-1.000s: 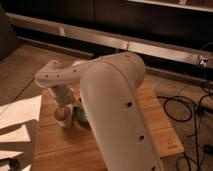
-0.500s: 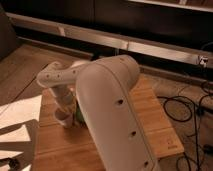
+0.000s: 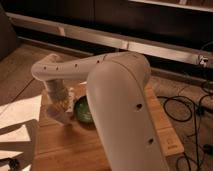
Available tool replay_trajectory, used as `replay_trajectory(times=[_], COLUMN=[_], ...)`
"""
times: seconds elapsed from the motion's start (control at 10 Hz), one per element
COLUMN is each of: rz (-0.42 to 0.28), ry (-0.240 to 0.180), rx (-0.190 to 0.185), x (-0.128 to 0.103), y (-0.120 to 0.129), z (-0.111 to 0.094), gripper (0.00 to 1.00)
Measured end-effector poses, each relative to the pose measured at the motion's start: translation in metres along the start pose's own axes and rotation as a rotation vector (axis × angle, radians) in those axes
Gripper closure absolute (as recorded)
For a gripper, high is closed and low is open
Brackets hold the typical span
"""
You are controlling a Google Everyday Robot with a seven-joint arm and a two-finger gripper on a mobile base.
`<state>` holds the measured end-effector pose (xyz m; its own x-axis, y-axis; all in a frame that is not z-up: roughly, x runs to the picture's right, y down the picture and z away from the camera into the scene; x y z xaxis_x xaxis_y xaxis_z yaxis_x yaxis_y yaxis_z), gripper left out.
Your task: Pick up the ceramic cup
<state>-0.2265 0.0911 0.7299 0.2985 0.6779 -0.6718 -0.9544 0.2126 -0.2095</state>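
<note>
Tool (image 3: 60, 111) above table (image 3: 75, 145), left of bowl (image 3: 83, 110).

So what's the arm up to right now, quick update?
Gripper low over the wooden table, at the cup. Green bowl right beside it. Big arm blocks the view.

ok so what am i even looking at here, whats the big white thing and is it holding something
The big white shape is a robot arm, seen from a single camera looking down along it. It bends toward a wooden table. At its far end is the gripper, the part that grasps, lowered at the table's left side. A pale ceramic cup seems to sit right at the gripper, but the picture does not settle whether it is held. Beside it on the right is a green bowl. Black cables lie on the floor to the right.
</note>
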Motion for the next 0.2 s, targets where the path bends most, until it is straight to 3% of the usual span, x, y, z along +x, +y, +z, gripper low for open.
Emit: replay_trajectory(times=[0.2], rz=[-0.006], ry=[-0.07], rx=[0.008], x=[0.013], y=[0.002], z=[-0.043], gripper=[1.0])
